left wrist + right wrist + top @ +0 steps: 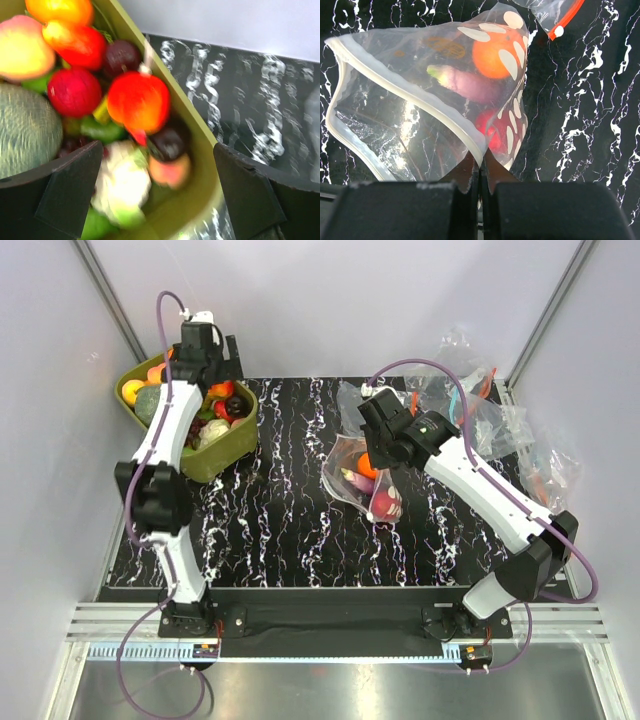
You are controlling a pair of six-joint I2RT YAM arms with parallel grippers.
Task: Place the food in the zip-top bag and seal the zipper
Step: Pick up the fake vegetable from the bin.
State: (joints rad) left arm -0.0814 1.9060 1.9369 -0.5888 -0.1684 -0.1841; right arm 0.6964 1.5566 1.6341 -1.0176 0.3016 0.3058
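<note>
Zip-top bag (380,125) right of table (290,520) centre, mouth open, zipper (427,107) unsealed. My right gripper (480,172) pinched tight on its rim. I see orange, purple, red food (492,52) inside. My left gripper (160,195) spread wide, empty, over olive tub (197,145) at far left corner.

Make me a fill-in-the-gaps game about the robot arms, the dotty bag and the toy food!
1. The right end effector pinches the zip-top bag, which is printed with ____ dots.
2. The round orange food lies ____ the bag.
3. The left end effector hovers over the olive-green tub with its jaws ____.
Missing words: white; inside; open.
</note>
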